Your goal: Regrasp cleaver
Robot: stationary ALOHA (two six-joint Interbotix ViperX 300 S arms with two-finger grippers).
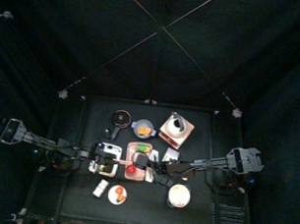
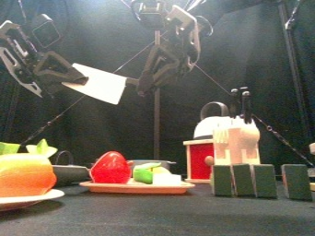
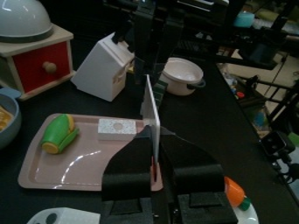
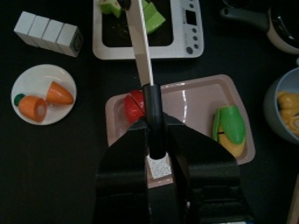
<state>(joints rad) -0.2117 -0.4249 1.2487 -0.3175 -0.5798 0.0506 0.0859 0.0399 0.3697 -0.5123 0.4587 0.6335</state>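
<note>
Both tools at the cleaver (image 2: 103, 83) high above the pink tray (image 2: 135, 187): left tool (image 3: 155, 166) part open around its blade, right tool (image 4: 149, 140) clamped on it, open air beneath its edge.

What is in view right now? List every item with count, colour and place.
steel cleaver with black handle: one, pale blade, in the air above the table
pink plastic tray: one, mid-table
red toy fruit: one, on the tray
green-and-yellow toy vegetable: one, on the tray
white round plate: one, front left, holding orange pieces
grey rectangular blocks: four, front right
white knife block: one, behind the grey blocks
red-and-white box with a pale dome: one, beside the knife block
white bowl: one, near the knife block
blue bowl: one, next to the tray
left hand: black, part open around the cleaver blade
right hand: black, closed on the cleaver
</note>
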